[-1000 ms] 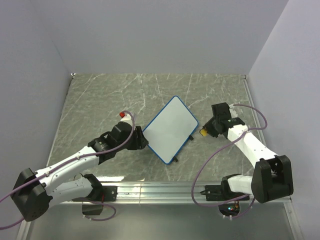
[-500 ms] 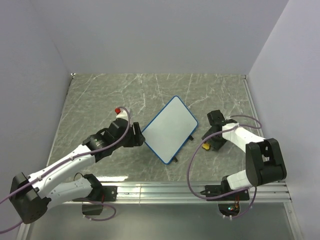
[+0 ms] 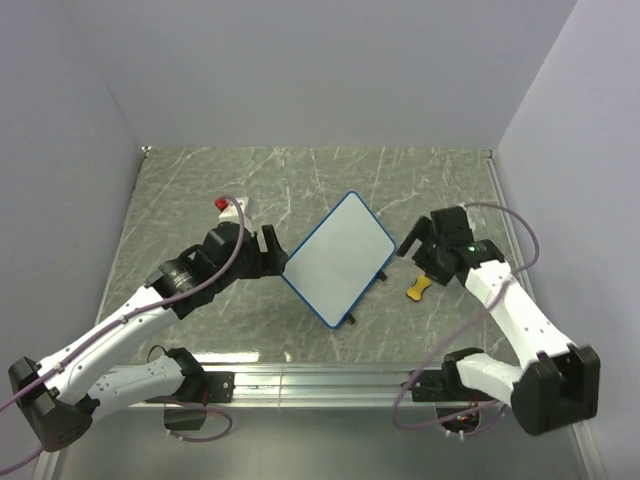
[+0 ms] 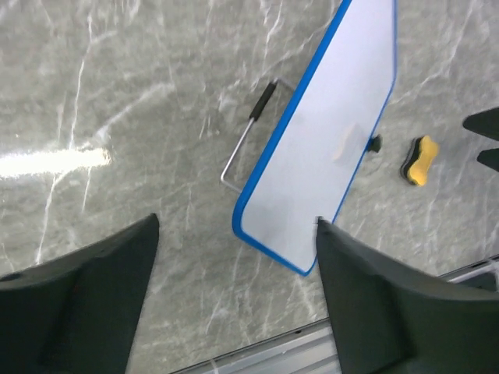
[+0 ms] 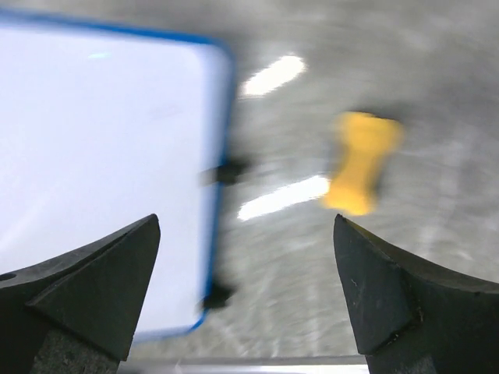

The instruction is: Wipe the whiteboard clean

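Observation:
The whiteboard (image 3: 338, 258) lies askew at the table's middle, blue-framed, its white face free of marks. It also fills the upper right of the left wrist view (image 4: 327, 140) and the left of the right wrist view (image 5: 101, 156). My left gripper (image 3: 275, 257) hovers just left of the board's left corner, open and empty (image 4: 238, 288). A small yellow eraser (image 3: 418, 288) lies loose on the table right of the board (image 5: 360, 160) (image 4: 419, 160). Above and beside the eraser, my right gripper (image 3: 412, 250) stands wide open with nothing between its fingers (image 5: 245, 288).
A wire stand with a black grip (image 4: 248, 132) sticks out from under the board's far side. An aluminium rail (image 3: 330, 380) runs along the near table edge. Grey walls close in the left, back and right.
My right gripper opened, left the yellow eraser on the table and lifted away from it. My left gripper opened and drew back leftward off the board's edge.

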Robot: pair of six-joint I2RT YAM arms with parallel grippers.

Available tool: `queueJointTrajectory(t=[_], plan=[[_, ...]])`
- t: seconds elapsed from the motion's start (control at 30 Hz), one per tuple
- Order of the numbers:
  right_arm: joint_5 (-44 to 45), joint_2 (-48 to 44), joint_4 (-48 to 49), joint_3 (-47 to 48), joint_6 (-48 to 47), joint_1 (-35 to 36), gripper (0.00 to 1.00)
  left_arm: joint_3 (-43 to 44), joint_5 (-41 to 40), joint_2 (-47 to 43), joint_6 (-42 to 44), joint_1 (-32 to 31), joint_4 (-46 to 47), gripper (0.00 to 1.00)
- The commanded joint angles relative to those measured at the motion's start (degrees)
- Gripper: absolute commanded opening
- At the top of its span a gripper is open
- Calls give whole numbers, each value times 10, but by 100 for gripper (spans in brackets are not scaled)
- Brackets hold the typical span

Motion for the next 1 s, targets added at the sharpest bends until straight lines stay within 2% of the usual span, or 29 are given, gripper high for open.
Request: queueJointTrajectory(t=[0.0, 0.07, 0.1, 0.23, 0.33, 0.43, 0.57, 0.6, 0.7, 0.97], plan=[[-75, -66, 37, 63, -65, 46, 98, 51, -27, 5, 20, 0, -9, 89], [-89, -87, 39, 105, -77, 88, 99, 74, -26, 19, 25, 1, -5, 93], [-125, -95, 59, 115, -86, 102, 99, 81, -26, 32, 27, 1, -3, 93], [-166, -133, 101, 148, -80, 153, 100, 137, -36, 67, 34, 0, 4, 91], [-186, -180, 144, 100, -73, 155, 100, 165, -84, 83, 25, 0, 7, 93], [-182, -216, 133, 65, -86, 155, 100, 165, -140, 93, 29, 1, 37, 96], [-154, -260, 89, 46, -108, 155, 100, 193, -129, 137, 46, 1, 38, 94], [-147, -287, 89, 40, -117, 154, 100, 199, -126, 161, 48, 0, 27, 91], [-103, -327, 74, 17, -132, 156, 100, 242, -116, 211, 59, 0, -10, 91], [-13, -332, -24, 34, -150, 155, 100, 253, -106, 242, 48, 1, 1, 92]])
